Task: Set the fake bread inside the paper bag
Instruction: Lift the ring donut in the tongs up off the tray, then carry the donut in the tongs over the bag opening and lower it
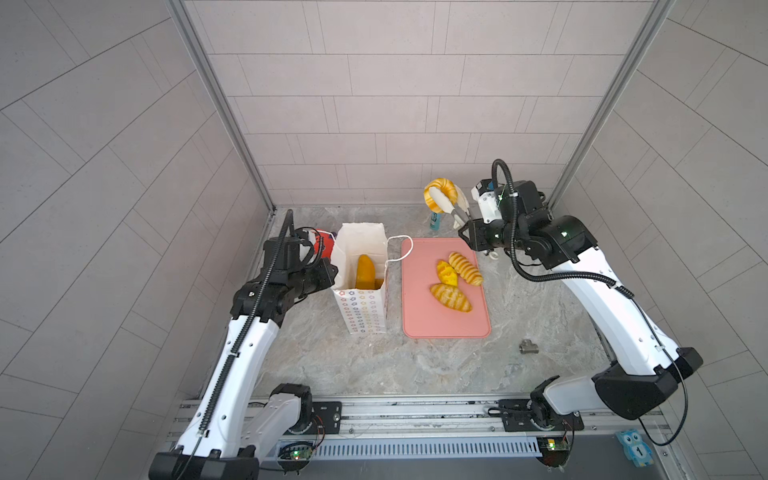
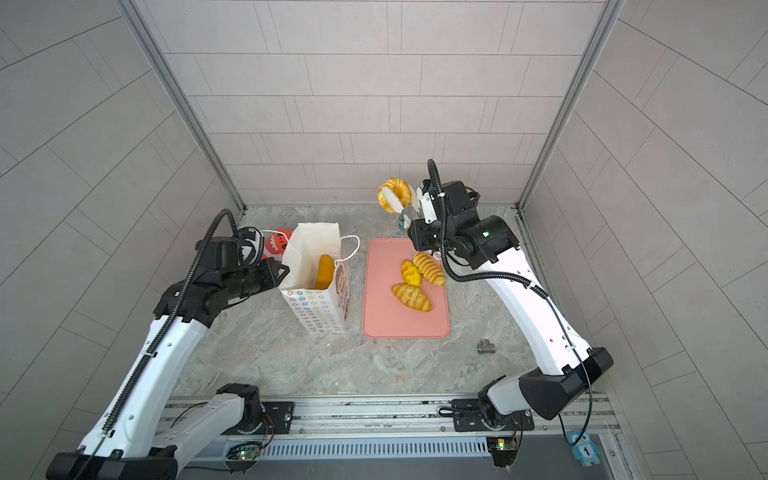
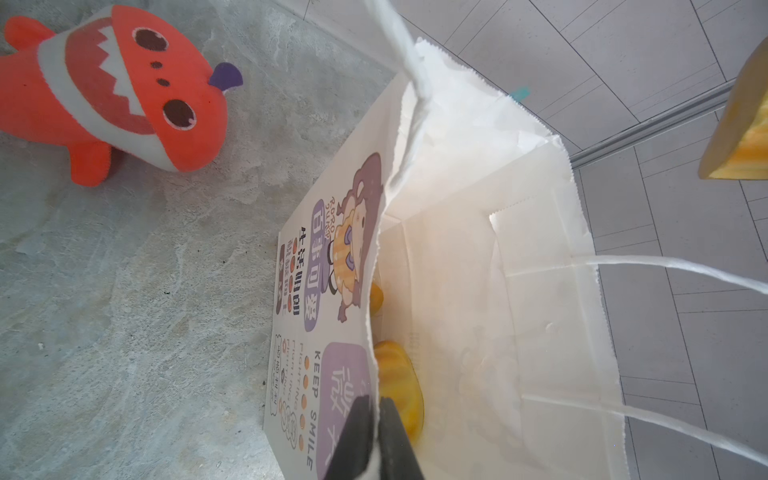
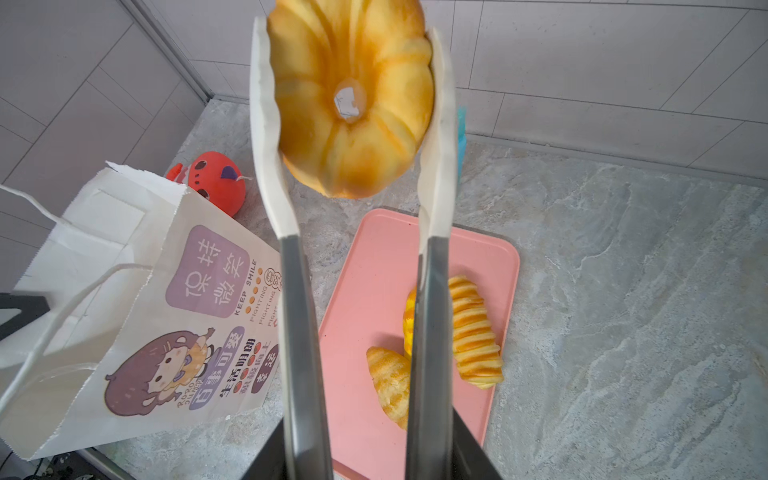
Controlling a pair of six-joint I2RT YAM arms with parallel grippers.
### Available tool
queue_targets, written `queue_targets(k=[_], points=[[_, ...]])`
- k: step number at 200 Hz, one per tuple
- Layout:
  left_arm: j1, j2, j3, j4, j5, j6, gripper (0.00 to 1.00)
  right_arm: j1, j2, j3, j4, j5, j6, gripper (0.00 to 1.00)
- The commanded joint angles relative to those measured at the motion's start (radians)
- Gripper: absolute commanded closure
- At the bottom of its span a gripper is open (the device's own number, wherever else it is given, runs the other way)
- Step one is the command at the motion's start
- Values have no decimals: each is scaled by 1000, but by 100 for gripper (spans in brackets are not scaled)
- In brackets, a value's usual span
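We see the right gripper (image 1: 466, 231) clamped around the handles of a pair of metal tongs with white tips (image 4: 432, 316). The tongs squeeze a glossy golden fluted ring bread (image 4: 374, 137) from two opposite sides. This ring is held up in the air at the far side of the table, near the far end of the flat pink tray (image 1: 419, 316) and to the right of the tall white paper bag (image 1: 361, 307).

The left gripper (image 3: 376, 405) is pinched tight on the left wall of the bag at its rim, so the mouth stands wide. Inside it a long yellow loaf (image 1: 365, 272) already leans on end. Three more pieces lie close together on the tray: a striped roll (image 1: 465, 268), a small yellow bun (image 1: 446, 274) and an oval striped bun (image 1: 451, 297).

We judge the ring to be light, with a shiny skin that can slide between the smooth white tips. The hold across its outer flanks seems good to us, because the grooves give the tips some place to sit. The bag is thin paper and will bend or tip easily. So the ring should go down through the middle of the mouth, clear of the rim and of the white cord handles (image 1: 411, 245).
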Motion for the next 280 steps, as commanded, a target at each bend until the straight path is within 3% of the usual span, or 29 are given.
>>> queue_targets(k=[1, 106, 280], points=[[5, -5, 28, -3, 3, -5, 89, -3, -45, 39, 19, -20, 11, 55], [4, -3, 27, -2, 1, -7, 89, 53, -61, 101, 25, -53, 26, 55], [4, -13, 19, -7, 0, -4, 89, 312, 65, 278, -37, 41, -20, 55]])
